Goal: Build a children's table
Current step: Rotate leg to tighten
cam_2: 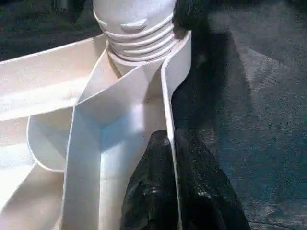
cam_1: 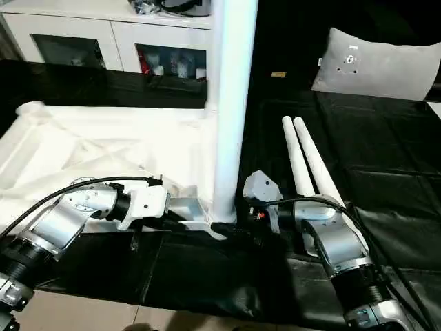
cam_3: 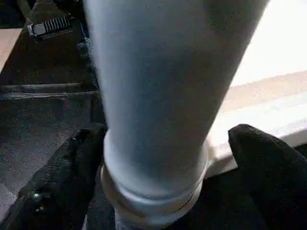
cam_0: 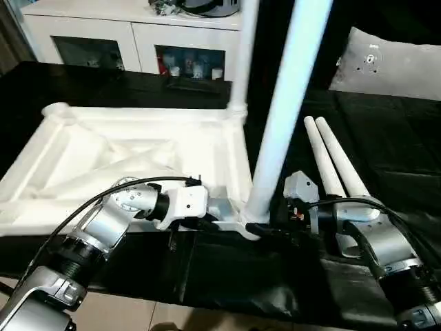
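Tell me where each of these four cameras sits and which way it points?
Left eye view: on the head, looking down at the upturned tabletop, over both silver forearms.
Right eye view: beside it, same scene, loose legs at right.
Left wrist view: along the left tool, shut on the tabletop's rim.
Right wrist view: along the right tool, its fingers either side of the near standing leg.
All share that leg's socket corner.

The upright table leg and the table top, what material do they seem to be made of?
Both look like white moulded plastic. The upright leg is a smooth tube with a slight sheen and moulded screw threads at its base, seen in the left wrist view. The table top lies underside up, showing thin moulded ribs with a matt finish. The exact plastic cannot be told.
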Motion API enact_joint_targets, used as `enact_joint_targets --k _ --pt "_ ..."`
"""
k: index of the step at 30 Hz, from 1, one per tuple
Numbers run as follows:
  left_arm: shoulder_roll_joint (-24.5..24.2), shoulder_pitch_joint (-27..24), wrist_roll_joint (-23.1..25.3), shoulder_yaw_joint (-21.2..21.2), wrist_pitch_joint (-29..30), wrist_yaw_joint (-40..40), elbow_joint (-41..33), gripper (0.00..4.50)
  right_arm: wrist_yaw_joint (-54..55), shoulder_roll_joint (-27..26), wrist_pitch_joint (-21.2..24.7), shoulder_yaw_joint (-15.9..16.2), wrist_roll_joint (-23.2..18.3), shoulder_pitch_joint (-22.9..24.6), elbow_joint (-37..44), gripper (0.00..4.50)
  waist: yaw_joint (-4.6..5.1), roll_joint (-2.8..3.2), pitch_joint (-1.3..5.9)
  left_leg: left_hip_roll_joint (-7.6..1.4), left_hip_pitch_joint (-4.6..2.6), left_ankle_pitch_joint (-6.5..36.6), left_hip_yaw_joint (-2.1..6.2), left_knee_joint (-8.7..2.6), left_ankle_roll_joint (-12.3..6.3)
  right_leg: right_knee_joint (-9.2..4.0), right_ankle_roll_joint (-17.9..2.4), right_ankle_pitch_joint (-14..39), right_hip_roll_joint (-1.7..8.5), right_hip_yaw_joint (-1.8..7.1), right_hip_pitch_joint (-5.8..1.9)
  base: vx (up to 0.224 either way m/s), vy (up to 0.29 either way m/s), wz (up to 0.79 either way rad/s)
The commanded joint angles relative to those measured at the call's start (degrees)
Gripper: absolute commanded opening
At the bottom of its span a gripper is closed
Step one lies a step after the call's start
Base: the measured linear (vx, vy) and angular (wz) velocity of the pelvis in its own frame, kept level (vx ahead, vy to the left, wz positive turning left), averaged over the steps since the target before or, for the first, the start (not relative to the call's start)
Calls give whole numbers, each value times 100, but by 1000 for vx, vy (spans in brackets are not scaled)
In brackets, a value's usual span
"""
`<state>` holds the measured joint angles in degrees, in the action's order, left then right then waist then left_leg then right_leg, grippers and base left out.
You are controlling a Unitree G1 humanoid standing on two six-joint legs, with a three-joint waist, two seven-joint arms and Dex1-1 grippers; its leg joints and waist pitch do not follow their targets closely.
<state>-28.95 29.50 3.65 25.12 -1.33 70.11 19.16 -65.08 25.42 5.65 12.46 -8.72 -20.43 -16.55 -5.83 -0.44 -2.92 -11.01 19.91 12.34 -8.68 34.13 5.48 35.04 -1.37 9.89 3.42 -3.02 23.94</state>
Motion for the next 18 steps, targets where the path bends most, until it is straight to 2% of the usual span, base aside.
enact_joint_targets --k 1,3,6,7,10,13,16,18 --pt "-5 74 141 236 -148 200 12 0 -63 -16 33 31 -57 -125 -63 401 13 -39 374 -159 38 456 -47 -366 -379 -347 -1193 893 399 252 -390 0 0 0" --pt "-7 79 136 246 -178 236 20 0 -83 -33 52 33 -94 -141 -100 367 14 -40 379 -158 42 418 -44 -365 -379 -339 -1201 844 399 250 -394 0 0 0" --pt "-5 93 127 250 -231 288 62 0 -157 -43 100 41 -130 -151 -123 355 11 -40 377 -157 46 431 -44 -363 -380 -340 -1201 862 399 245 -398 0 0 0" --pt "-3 99 125 248 -252 305 86 0 -181 -45 112 42 -138 -152 -124 330 11 -41 375 -157 48 443 -44 -364 -371 -345 -1182 903 399 246 -399 0 0 0" --pt "-14 93 123 252 -281 337 108 0 -234 -47 157 47 -160 -139 -117 320 9 -36 384 -162 44 395 -41 -363 -366 -330 -1200 818 395 244 -400 0 0 0" --pt "-21 74 107 252 -269 361 104 0 -255 -58 191 45 -194 -108 -100 284 7 -36 383 -161 42 411 -43 -362 -366 -333 -1205 830 400 244 -402 0 0 0" --pt "30 19 9 189 -111 327 45 0 -258 -118 308 24 -303 -35 20 276 7 -39 382 -161 42 419 -45 -363 -354 -334 -1209 845 398 243 -402 0 0 0" --pt "160 -25 23 97 273 27 -43 0 -32 -314 544 -20 -425 85 237 274 11 -40 381 -163 39 385 -48 -362 -357 -330 -1231 787 394 247 -399 0 0 0"
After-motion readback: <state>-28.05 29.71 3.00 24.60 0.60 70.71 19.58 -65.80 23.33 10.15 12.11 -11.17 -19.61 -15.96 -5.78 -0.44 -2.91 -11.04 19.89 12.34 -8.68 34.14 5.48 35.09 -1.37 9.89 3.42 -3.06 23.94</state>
